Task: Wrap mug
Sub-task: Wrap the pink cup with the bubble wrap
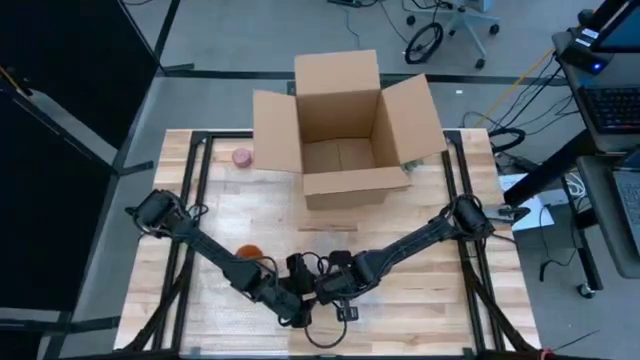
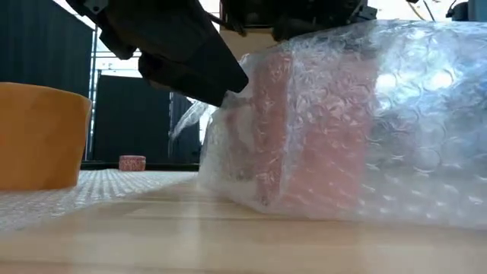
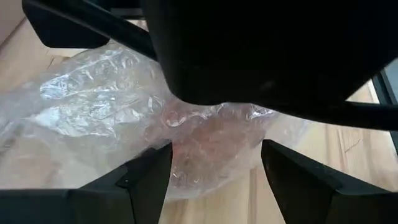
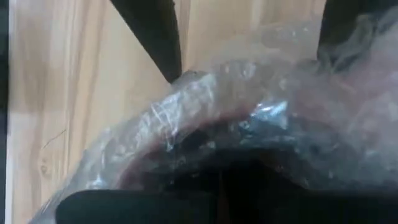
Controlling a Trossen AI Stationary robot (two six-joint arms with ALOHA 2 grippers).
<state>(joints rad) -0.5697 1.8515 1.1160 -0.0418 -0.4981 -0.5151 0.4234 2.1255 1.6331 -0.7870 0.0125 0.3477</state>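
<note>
Jaws of the left gripper [image 3: 214,177] stand apart astride the bubble-wrapped mug [image 2: 342,122] low-centre on the bench [image 1: 420,300], the right's state untellable; wrapping is underway, and tucking loose film likely comes next.

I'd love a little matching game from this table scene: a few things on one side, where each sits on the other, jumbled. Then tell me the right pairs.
Things:
1. cardboard box
2. small pink object
3. orange cup
4. bubble-wrapped mug

Places:
A. under both claws, at the table's near edge
B. far middle of the table, flaps open
C. beside the left arm
D. far side, just left of the box

Pairs: 1-B, 2-D, 3-C, 4-A. The left claw and right claw meet over the bundle.
</note>
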